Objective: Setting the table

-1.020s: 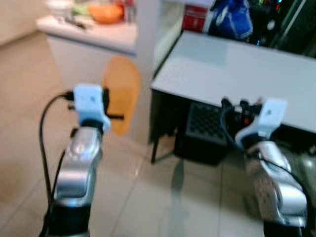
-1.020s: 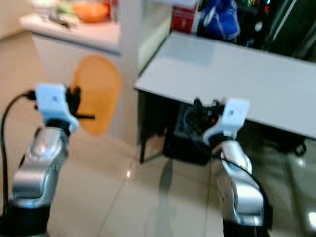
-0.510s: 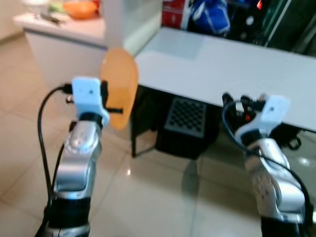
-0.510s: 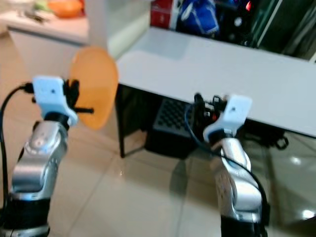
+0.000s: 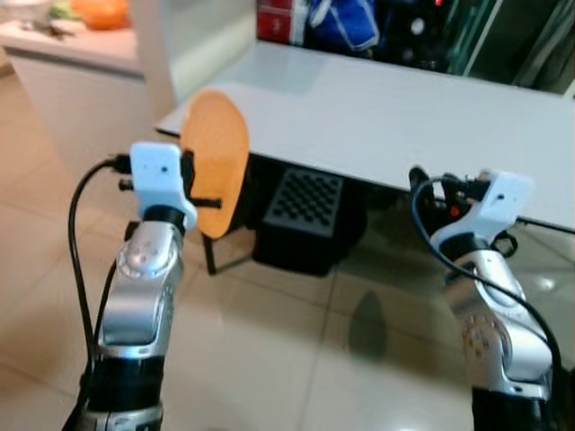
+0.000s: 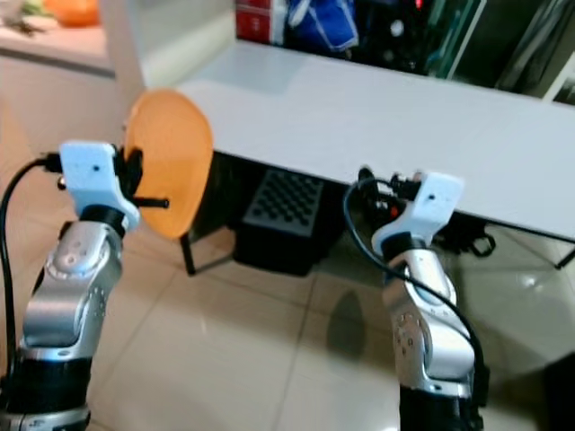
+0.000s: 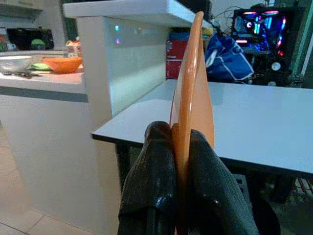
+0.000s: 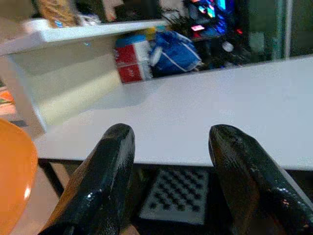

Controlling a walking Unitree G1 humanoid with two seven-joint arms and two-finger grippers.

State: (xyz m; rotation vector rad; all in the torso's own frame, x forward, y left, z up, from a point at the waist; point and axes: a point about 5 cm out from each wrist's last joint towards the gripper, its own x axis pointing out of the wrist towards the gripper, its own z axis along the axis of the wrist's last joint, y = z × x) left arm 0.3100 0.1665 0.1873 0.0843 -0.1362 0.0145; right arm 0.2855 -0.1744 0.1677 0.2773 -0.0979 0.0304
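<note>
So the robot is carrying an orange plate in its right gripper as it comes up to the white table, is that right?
Not quite: the orange plate is in the left gripper, not the right. The left wrist view shows its two black fingers pinching the plate's edge. The right gripper is open and holds nothing. The white table is indeed just ahead.

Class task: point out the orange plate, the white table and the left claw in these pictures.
orange plate (image 5: 218,162), left eye view, middle of its face
white table (image 5: 404,117), left eye view, bare top surface
left claw (image 7: 180,147), left wrist view, between the fingertips
</note>
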